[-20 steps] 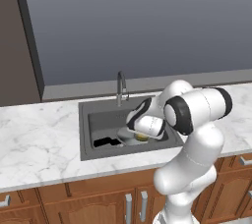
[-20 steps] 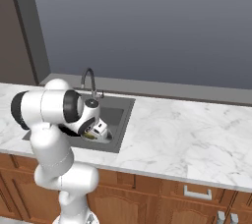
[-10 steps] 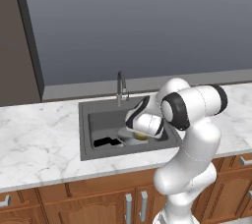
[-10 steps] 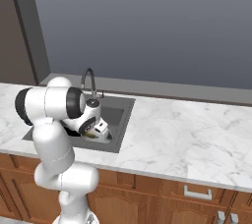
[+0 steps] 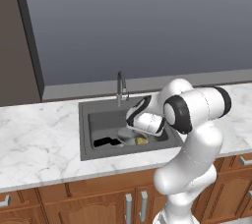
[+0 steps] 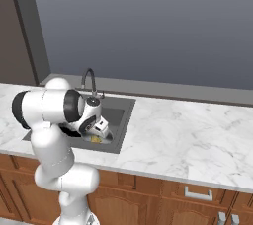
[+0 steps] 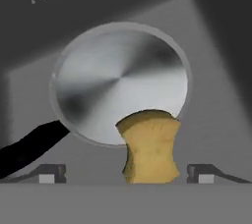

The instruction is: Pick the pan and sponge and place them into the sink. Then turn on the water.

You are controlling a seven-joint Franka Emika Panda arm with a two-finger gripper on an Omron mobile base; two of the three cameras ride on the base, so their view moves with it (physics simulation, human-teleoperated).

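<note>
No readable text, labels, brands or numbers anywhere (all surfaces plain, unmarked).

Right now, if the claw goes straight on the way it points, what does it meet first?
Most likely the small yellow-ochre sponge block, lying between the open claw tips, overlapping the round silver-grey metal pan's rim. Depth is unclear.

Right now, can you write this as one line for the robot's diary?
gripper: open over sink | yellow-ochre sponge: between tips, overlapping pan edge | round silver-grey metal pan: in dark grey sink | slim grey faucet: no water
</note>
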